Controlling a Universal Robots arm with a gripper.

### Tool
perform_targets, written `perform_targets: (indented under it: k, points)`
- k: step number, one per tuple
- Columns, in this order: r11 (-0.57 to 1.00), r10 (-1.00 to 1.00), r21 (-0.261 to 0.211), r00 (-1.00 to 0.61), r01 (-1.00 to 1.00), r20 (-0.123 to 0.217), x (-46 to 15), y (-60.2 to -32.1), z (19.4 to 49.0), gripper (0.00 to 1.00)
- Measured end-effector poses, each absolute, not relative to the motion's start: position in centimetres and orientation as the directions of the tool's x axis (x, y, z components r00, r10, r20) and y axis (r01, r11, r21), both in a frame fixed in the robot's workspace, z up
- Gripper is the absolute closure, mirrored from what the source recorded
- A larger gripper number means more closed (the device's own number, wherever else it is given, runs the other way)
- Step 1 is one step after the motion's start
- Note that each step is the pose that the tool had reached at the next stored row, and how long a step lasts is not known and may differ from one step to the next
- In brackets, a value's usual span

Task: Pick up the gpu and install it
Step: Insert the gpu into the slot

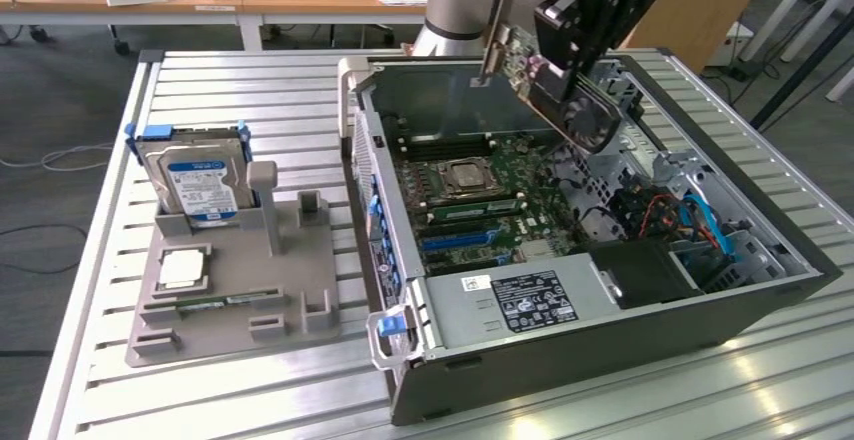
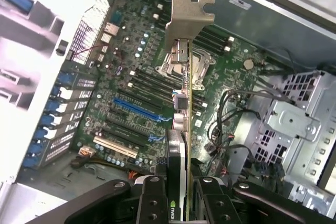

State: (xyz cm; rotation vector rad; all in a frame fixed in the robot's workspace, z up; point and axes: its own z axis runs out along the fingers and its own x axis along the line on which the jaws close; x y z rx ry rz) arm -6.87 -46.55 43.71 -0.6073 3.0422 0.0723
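My gripper (image 1: pixel 571 65) is shut on the gpu (image 1: pixel 587 118), which hangs tilted above the open computer case (image 1: pixel 747 300), over the back part of the motherboard (image 1: pixel 467 200). Its silver end bracket (image 1: pixel 497 30) points up and toward the case's rear wall. In the wrist view the gpu (image 2: pixel 184 129) is edge-on between my two black fingers (image 2: pixel 152 198), with the bracket (image 2: pixel 189 14) at the far end. Beneath it lies the motherboard (image 2: pixel 131 72), and the blue expansion slot (image 2: pixel 139 109) sits off to one side of the card's edge.
A power supply (image 1: pixel 521 305) fills the case's near corner, and a metal drive cage (image 2: pixel 294 124) with cables stands beside the board. On the slatted metal table (image 1: pixel 200 400), at the exterior view's left, a grey holder (image 1: pixel 300 305) carries a hard drive (image 1: pixel 198 175), a chip (image 1: pixel 180 268) and a memory stick (image 1: pixel 220 302).
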Motion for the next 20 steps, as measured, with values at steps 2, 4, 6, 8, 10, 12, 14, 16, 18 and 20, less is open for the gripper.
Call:
perform_targets:
  k: [2, 4, 6, 8, 10, 12, 14, 16, 18, 20]
  points:
    - [0.912, -0.407, 0.038, -0.912, -0.409, -0.047, -6.87, -46.55, 43.70, 0.73]
    - [0.900, -0.432, 0.038, -0.901, -0.433, -0.047, -6.87, -46.55, 43.70, 0.73]
    - [0.888, -0.456, 0.038, -0.889, -0.458, -0.047, -6.87, -46.55, 43.70, 0.73]
    - [0.875, -0.480, 0.038, -0.876, -0.482, -0.047, -6.87, -46.54, 43.70, 0.73]
    - [0.862, -0.504, 0.038, -0.862, -0.506, -0.047, -6.87, -46.54, 43.70, 0.73]
    - [0.848, -0.527, 0.038, -0.848, -0.529, -0.047, -6.87, -46.55, 43.70, 0.73]
    - [0.832, -0.552, 0.038, -0.833, -0.553, -0.047, -6.87, -46.55, 43.69, 0.73]
    - [0.817, -0.574, 0.038, -0.818, -0.576, -0.047, -6.87, -46.55, 43.69, 0.73]
    - [0.801, -0.596, 0.038, -0.802, -0.597, -0.047, -6.87, -46.55, 43.69, 0.73]
    - [0.784, -0.618, 0.038, -0.785, -0.620, -0.047, -6.87, -46.55, 43.68, 0.73]
